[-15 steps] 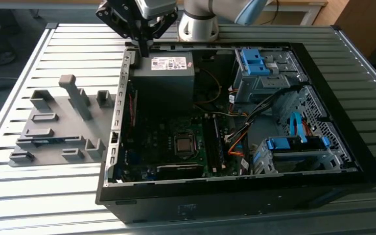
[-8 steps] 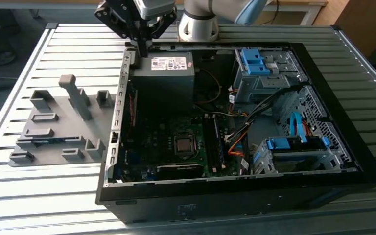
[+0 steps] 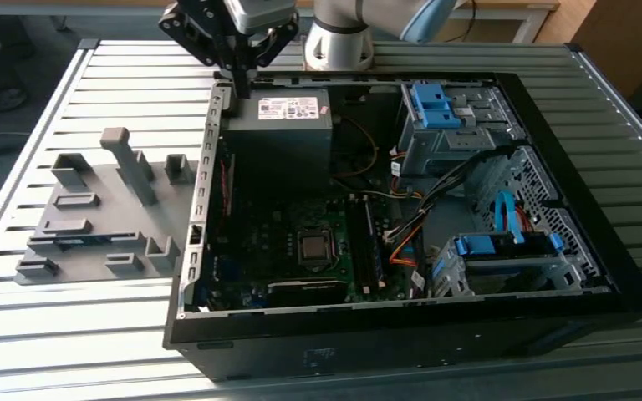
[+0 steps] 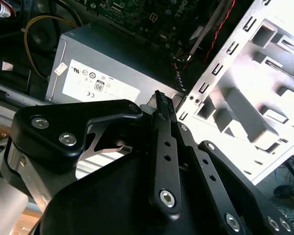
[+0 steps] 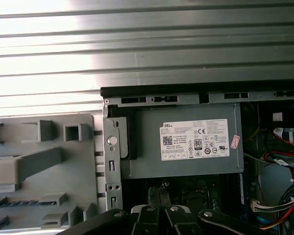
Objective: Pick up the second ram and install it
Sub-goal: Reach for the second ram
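Okay, pick-up step, not yet started. My gripper (image 3: 237, 75) hangs over the PC case's (image 3: 201, 196) far-left corner by the power supply (image 3: 280, 134), jaws pinched together and empty. The second ram (image 3: 73, 242) lies in the grey fixture (image 3: 104, 219) left of the case, well apart. I reckon the grasp needs jaws opened and aligned along the strip.

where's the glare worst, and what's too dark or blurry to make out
Exterior view: sunlight glares off the slatted table, while the inside of the computer case is dark. First wrist view: the table slats wash out white. Second wrist view: the grey fixture plate is overexposed and soft.
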### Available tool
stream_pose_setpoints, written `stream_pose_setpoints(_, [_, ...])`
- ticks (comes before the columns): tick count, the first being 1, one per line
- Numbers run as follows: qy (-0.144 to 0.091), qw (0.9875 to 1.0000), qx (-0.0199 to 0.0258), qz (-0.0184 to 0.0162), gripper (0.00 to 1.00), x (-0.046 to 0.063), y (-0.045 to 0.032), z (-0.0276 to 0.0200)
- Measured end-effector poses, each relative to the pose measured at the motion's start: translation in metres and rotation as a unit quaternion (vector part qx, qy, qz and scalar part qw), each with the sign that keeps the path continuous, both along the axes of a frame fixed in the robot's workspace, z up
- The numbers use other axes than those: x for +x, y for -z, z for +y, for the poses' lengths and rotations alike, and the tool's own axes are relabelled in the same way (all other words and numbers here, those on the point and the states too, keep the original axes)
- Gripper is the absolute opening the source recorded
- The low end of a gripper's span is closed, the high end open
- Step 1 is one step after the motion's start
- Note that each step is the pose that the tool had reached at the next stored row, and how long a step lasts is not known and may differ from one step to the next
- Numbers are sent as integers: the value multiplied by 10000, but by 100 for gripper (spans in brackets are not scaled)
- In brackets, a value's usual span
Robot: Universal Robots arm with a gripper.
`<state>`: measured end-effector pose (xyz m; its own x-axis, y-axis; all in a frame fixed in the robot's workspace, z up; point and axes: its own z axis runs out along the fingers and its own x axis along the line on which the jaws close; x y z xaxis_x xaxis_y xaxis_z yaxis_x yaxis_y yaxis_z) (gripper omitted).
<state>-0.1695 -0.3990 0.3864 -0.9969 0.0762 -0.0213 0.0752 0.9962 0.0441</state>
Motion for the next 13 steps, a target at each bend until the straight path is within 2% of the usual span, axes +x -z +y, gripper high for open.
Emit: stream_pose_setpoints(13, [0, 10000, 0, 8, 11, -44, 11, 0])
